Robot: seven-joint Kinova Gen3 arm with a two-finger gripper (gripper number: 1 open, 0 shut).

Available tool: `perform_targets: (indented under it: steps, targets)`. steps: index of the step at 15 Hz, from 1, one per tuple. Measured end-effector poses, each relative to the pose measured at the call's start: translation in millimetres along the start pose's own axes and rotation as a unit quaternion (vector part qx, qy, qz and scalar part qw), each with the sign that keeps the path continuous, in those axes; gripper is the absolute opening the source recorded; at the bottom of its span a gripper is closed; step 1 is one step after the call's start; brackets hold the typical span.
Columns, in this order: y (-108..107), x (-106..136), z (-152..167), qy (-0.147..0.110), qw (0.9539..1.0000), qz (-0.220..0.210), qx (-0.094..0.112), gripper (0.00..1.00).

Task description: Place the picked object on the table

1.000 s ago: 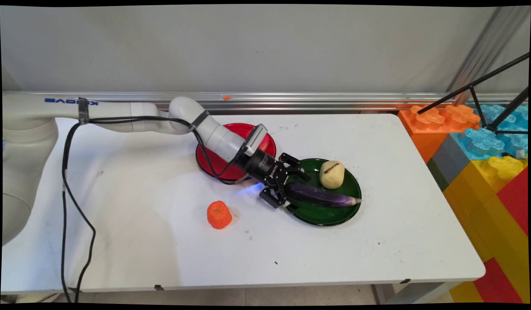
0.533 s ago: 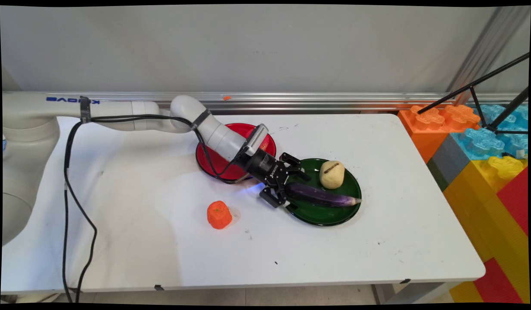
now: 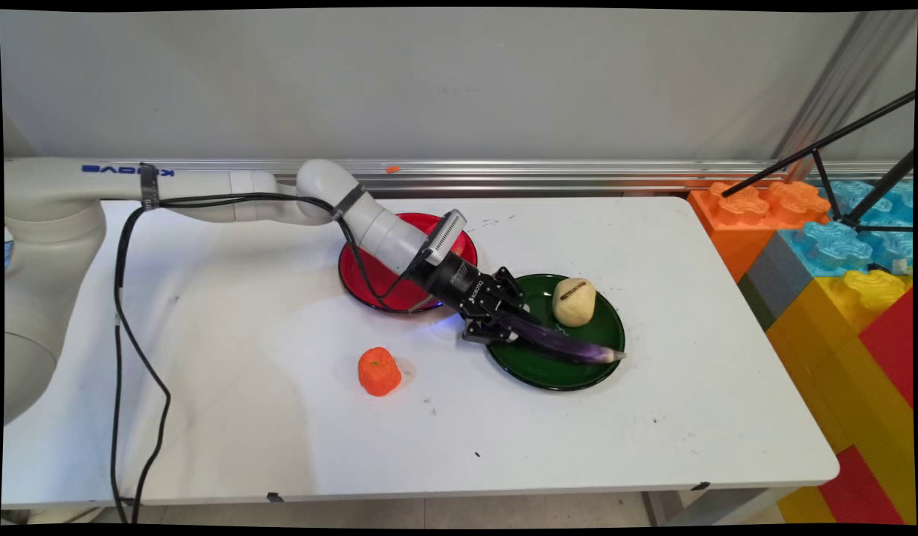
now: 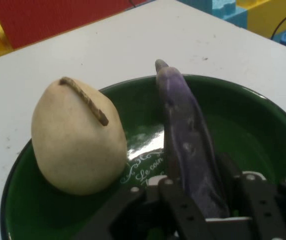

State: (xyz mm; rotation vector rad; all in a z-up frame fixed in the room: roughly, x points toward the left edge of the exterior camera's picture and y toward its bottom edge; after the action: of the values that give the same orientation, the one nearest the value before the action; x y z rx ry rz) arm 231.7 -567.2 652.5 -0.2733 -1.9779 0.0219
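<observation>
My black gripper [image 3: 509, 327] is shut on the thick end of a long purple eggplant [image 3: 566, 342], over the left rim of a green plate [image 3: 559, 374]. The eggplant slants down to the right, its tip near the plate's right rim. In the hand view the eggplant [image 4: 185, 140] runs away from between my fingers [image 4: 255, 197] across the green plate [image 4: 263, 125]. A pale yellow pear [image 3: 574, 301] with a brown stem lies on the same plate, just beyond the eggplant; in the hand view the pear [image 4: 78, 137] sits to the eggplant's left.
A red plate [image 3: 369, 279] lies behind the wrist, partly hidden by the arm. An orange toy fruit [image 3: 378, 371] stands on the table to the left front. Big coloured blocks [image 3: 823, 253] are stacked off the table's right end, with a black stand above.
The fingers, open around the eggplant's thick end before, have shut on it. The eggplant now slants more sharply down to the right.
</observation>
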Motion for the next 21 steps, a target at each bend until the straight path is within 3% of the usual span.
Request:
perform_targets:
  steps: [13,21]
  targets:
    - [-5.5,18.9,-11.2,0.011,0.9999,0.005,0.001,0.0]
    - [26.2,42.6,-48.1,0.035,0.9993,-0.014,-0.003,0.0]
